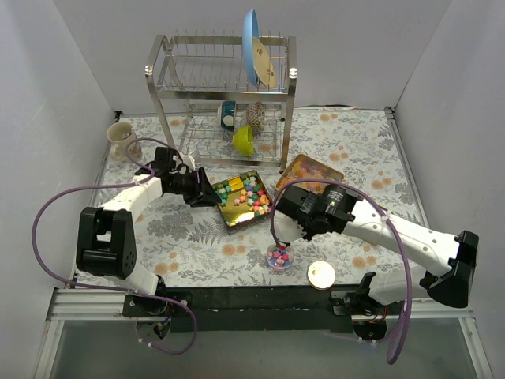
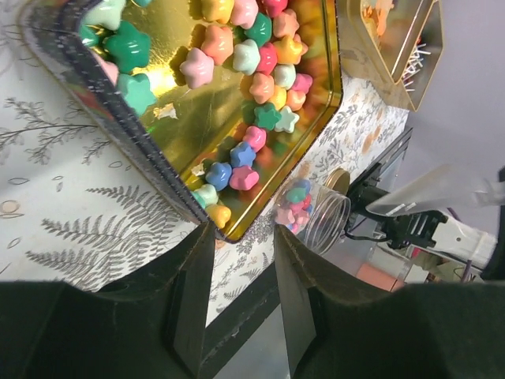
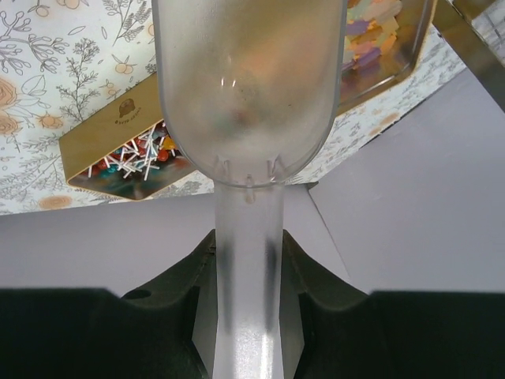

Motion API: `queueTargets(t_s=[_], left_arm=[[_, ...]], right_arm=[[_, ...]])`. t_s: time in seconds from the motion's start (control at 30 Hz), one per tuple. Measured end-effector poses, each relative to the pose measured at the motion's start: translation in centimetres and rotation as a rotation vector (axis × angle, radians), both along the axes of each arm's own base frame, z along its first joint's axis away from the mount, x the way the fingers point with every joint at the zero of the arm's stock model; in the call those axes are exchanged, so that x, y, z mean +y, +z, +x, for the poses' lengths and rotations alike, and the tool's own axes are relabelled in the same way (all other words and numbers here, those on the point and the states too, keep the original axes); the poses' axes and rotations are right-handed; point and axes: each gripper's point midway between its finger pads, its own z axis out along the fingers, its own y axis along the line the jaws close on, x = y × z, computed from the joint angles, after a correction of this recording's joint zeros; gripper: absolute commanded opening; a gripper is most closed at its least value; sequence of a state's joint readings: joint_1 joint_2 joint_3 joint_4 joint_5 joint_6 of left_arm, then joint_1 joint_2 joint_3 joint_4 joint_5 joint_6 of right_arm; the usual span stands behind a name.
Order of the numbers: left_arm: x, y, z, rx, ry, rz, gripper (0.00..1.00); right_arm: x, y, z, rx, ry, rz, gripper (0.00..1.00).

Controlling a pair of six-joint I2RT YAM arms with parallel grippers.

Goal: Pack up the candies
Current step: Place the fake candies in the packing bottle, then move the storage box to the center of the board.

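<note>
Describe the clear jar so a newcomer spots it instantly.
From the dish rack at the back, come forward past the gold tin of star candies to the near edge. The jar stands there, left of a round gold lid; it is see-through.

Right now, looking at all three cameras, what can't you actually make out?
Scoop contents: in the right wrist view its frosted bowl blurs whatever is inside.
Jar fill level: a gripper finger covers part of it in the left wrist view, and it is too small in the top view.
Second tin: mostly behind the scoop in the right wrist view.
Right gripper: its fingers sit under the arm in the top view.
</note>
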State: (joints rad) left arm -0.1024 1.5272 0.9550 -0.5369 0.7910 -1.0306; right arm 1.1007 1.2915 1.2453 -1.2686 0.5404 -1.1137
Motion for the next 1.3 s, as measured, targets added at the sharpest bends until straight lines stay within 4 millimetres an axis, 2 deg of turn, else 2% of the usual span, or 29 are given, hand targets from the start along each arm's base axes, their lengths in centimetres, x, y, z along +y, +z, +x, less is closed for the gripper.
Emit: queueTargets(t_s=[0.1, 0.17, 0.27, 0.4, 0.5, 0.57, 0.7, 0.83, 1.17, 1.3], left_arm=[[-1.0, -0.7, -0.1, 0.028, -0.013, 0.022, 0.36], [-1.1, -1.8, 0.0, 0.065, -0.003, 0.045, 0.35], [-1.0, -3.3, 0.0, 0.111, 0.012, 0.076, 0.36], [-1.1, -4.9, 0.1, 0.153, 0.014, 0.115, 0.35], [-1.3, -5.9, 0.2, 0.179, 0.011, 0.140, 0.31], [-1.1, -6.6, 0.1, 0.203, 0.013, 0.164, 0.26], [0.0, -6.6, 0.4, 0.211, 0.024, 0.204, 0.25], [3.4, -6.7, 0.5, 0.249, 0.083, 0.220, 0.25], [16.5, -7.1, -0.1, 0.261, 0.283, 0.283, 0.30], [20.6, -6.7, 0.2, 0.223, 0.326, 0.357, 0.34]], right_arm=[[0.5, 1.2, 0.0, -0.016, -0.048, 0.067, 0.01], [0.8, 1.8, -0.1, -0.022, -0.102, 0.130, 0.01], [0.8, 1.7, -0.5, -0.015, -0.193, 0.193, 0.01], [-0.9, 0.9, 0.1, -0.023, -0.298, 0.213, 0.01], [-2.5, 1.1, 0.9, -0.045, -0.379, 0.229, 0.01], [-2.9, 1.2, 1.1, -0.052, -0.406, 0.240, 0.01], [-3.1, 1.3, 1.5, -0.061, -0.425, 0.255, 0.01], [-3.1, 1.4, 2.1, -0.075, -0.447, 0.277, 0.01], [-3.2, 1.3, 2.8, -0.090, -0.471, 0.300, 0.01], [-3.3, 1.3, 3.0, -0.091, -0.481, 0.299, 0.01]])
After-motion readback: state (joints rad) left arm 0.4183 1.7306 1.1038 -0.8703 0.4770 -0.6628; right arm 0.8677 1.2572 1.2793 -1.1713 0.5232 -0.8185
